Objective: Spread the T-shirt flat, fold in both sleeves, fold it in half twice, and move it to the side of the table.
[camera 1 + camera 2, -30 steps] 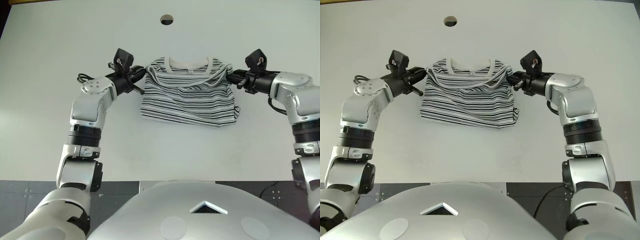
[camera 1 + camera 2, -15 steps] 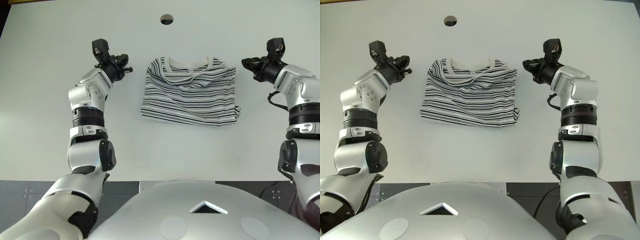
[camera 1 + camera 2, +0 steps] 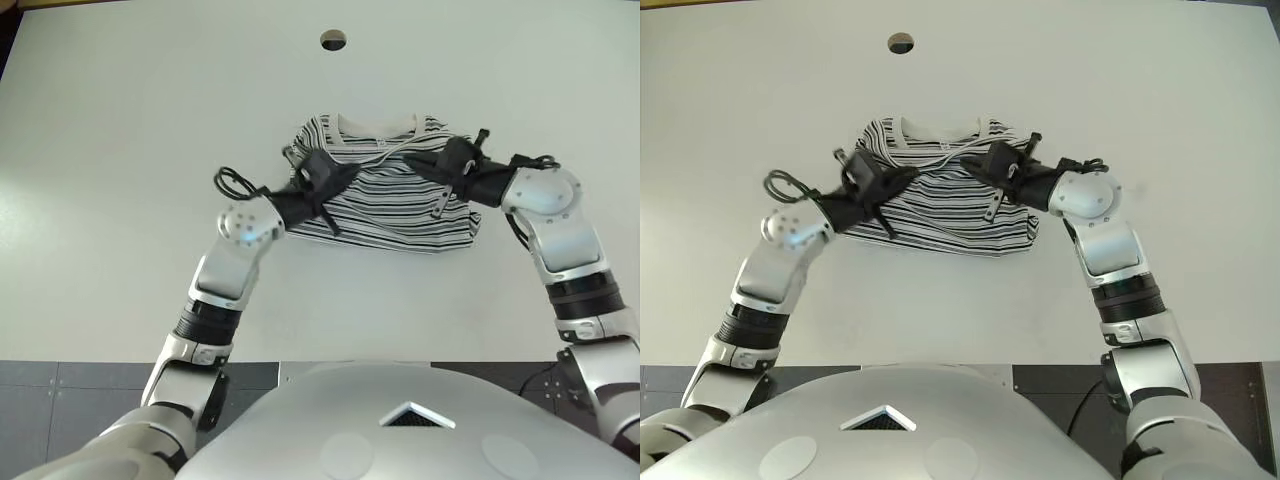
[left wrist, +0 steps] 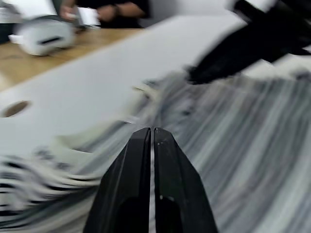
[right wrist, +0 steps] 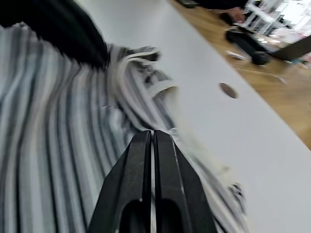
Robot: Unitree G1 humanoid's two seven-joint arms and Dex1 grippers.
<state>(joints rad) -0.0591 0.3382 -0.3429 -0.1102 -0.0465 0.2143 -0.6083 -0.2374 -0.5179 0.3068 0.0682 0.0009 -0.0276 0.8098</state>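
The striped T-shirt [image 3: 385, 200] lies on the white table [image 3: 120, 120] as a folded rectangle, with its collar at the far edge and some wrinkles near the top. My left gripper [image 3: 343, 173] hovers over the shirt's left half, fingers pressed together with nothing between them [image 4: 151, 132]. Over the upper middle of the shirt, my right gripper [image 3: 410, 158] is shut as well and holds no cloth [image 5: 151, 132]. The two grippers point toward each other, a short gap apart.
A round hole [image 3: 333, 40] sits in the tabletop beyond the shirt. Bare table extends to the left, right and front of the shirt. A wooden desk with objects [image 4: 43, 36] stands past the far edge.
One second ago both grippers were at the shirt's shoulders. Now both have swung inward over the shirt. The shirt stays folded in place.
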